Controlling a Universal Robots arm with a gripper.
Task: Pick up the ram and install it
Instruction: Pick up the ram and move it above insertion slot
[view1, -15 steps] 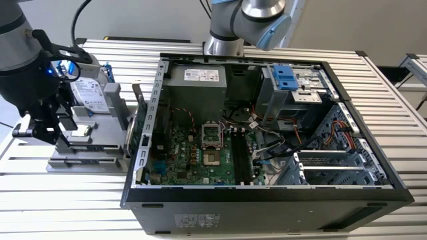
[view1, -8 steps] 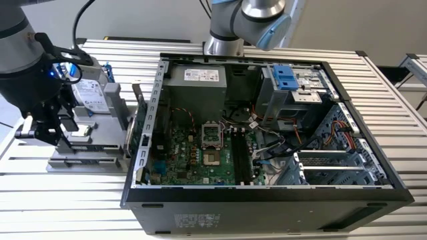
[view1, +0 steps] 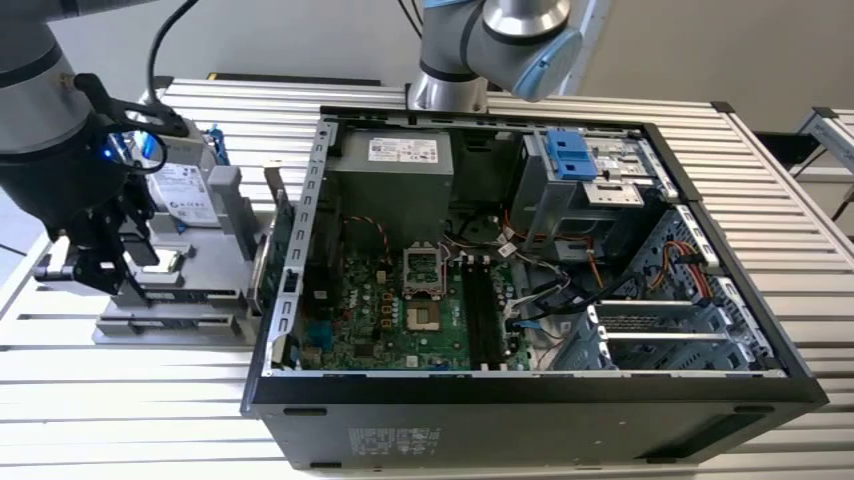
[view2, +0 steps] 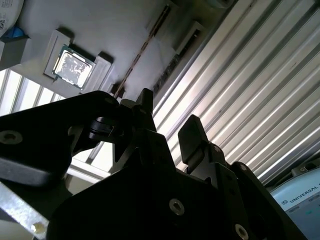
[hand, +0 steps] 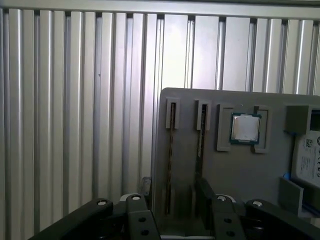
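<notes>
The ram (hand: 170, 160) is a long thin dark stick standing on edge in a slot of the grey holder plate (hand: 240, 175). In the second wrist view the ram (view2: 144, 46) appears as a thin brownish strip. A second dark strip (hand: 201, 142) stands in the neighbouring slot. My gripper (hand: 170, 200) is open over the near end of the plate, and the ram's line runs into the gap between its fingers. The black fingers (view2: 146, 107) stand apart with nothing held. In the exterior view my gripper (view1: 96, 268) hangs at the holder's left side.
On the same plate sit a square silver processor chip (hand: 245, 127) and a hard drive (view1: 183, 192). The open computer case (view1: 534, 250) with its green motherboard (view1: 387, 310) fills the middle of the ribbed aluminium table (view1: 120, 400). Another arm's base (view1: 461, 80) stands behind the case.
</notes>
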